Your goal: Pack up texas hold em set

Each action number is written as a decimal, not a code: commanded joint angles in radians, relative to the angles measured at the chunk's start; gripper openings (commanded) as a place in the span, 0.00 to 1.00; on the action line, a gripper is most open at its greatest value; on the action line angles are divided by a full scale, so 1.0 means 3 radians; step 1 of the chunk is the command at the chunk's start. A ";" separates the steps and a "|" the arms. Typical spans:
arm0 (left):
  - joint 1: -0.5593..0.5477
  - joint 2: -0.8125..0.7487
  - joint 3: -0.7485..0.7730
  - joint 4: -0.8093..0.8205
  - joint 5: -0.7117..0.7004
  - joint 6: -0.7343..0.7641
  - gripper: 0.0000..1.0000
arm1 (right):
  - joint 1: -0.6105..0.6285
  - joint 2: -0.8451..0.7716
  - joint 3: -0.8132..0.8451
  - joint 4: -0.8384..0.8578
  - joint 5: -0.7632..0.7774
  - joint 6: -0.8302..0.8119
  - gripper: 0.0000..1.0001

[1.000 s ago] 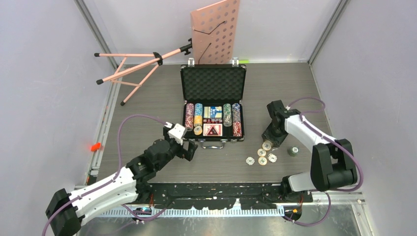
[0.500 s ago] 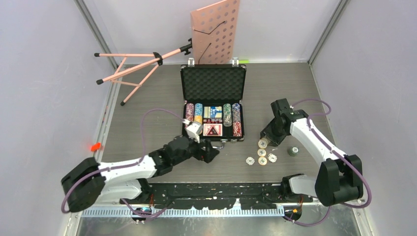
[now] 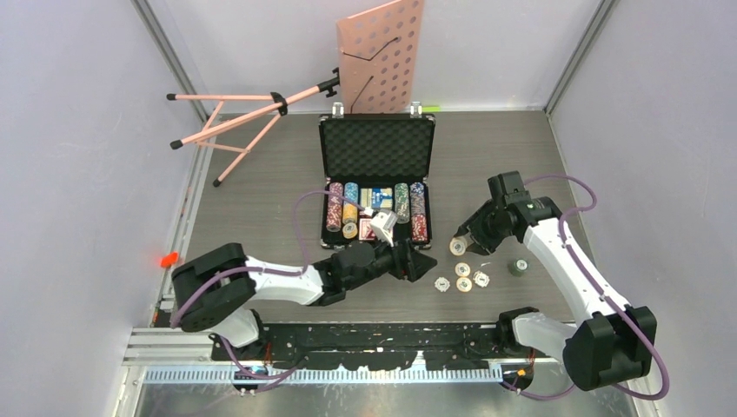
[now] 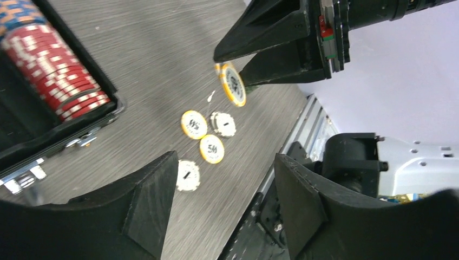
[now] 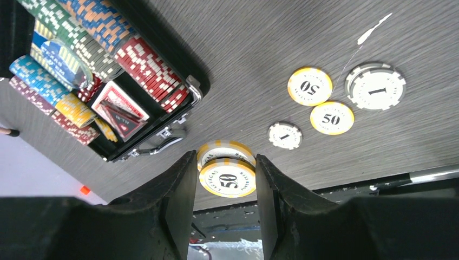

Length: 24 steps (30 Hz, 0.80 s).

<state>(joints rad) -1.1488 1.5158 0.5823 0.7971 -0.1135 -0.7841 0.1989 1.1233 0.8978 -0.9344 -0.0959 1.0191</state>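
The black briefcase (image 3: 376, 148) lies open mid-table, with rows of multicoloured chips (image 3: 401, 201), card decks (image 3: 375, 198) and foam lining. My right gripper (image 3: 461, 243) is shut on a small stack of yellow 50 chips (image 5: 227, 176), held well above the table right of the case. Several loose yellow and white chips (image 3: 462, 280) lie below it, and they also show in the right wrist view (image 5: 332, 117). My left gripper (image 3: 428, 263) is open and empty, well above the table between the case's front edge and the loose chips (image 4: 212, 149). The dice are too small to make out.
A small dark green chip stack (image 3: 519, 268) sits right of the loose chips. A pink music stand (image 3: 380, 54) leans at the back, its tripod (image 3: 230, 122) lying at the back left. The table's front edge (image 4: 281, 162) is close to the loose chips.
My left arm has swung right along the case's front, to near the loose chips. My right gripper has moved a little left and up with yellow chips in it.
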 commanded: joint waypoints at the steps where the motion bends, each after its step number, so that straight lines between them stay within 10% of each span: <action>1: -0.0049 0.0194 0.0286 0.0593 -0.0176 -0.0168 0.63 | -0.0010 -0.0134 0.0201 -0.0072 -0.0172 0.0103 0.35; 19: -0.0046 0.0588 0.0729 0.0316 -0.0406 -0.0297 0.58 | -0.0009 -0.0332 0.0239 -0.0173 -0.0137 0.0121 0.34; 24: -0.0040 0.0316 0.0586 0.0006 -0.0491 -0.0110 0.59 | -0.0008 -0.0231 0.0193 -0.0184 0.0217 -0.0014 0.59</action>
<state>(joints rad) -1.1610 1.6989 0.7750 0.8509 -0.2100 -0.8757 0.1989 1.0481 0.9276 -0.9768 -0.1329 1.0477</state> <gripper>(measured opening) 0.585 0.497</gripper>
